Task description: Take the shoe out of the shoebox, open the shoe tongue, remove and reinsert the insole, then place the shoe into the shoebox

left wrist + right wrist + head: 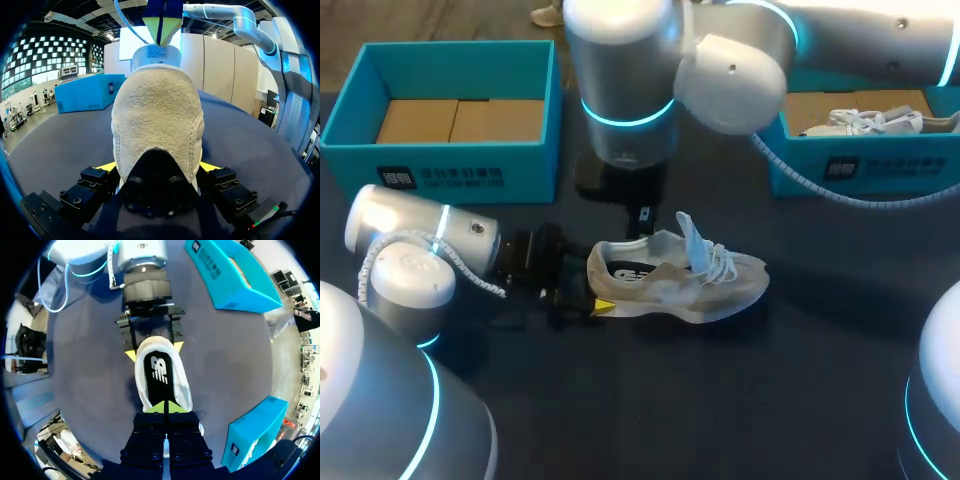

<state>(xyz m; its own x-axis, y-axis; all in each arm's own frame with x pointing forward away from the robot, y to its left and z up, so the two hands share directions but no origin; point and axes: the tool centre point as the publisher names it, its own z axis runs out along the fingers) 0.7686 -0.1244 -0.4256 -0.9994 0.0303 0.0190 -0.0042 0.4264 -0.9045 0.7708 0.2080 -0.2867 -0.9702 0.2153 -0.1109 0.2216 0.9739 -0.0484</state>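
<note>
A beige shoe [670, 280] lies on its sole mid-table, toe to the right. Its pale tongue [692, 240] stands up, and the black insole [161, 372] with a white logo lies inside. My left gripper [582, 300] sits low at the heel [157, 125], with one yellow fingertip [131, 355] pressed against each side, so it is shut on the shoe. My right arm reaches in from the upper right, and its gripper [166, 407] points down over the shoe's opening. The right gripper's tips [162, 25] are shut just above the tongue's label, and no hold on anything shows.
A teal shoebox [440, 165] with a bare cardboard floor stands at the back left. A second teal box [860, 170] at the back right holds another white shoe [870, 122]. Dark table surface lies in front of the shoe.
</note>
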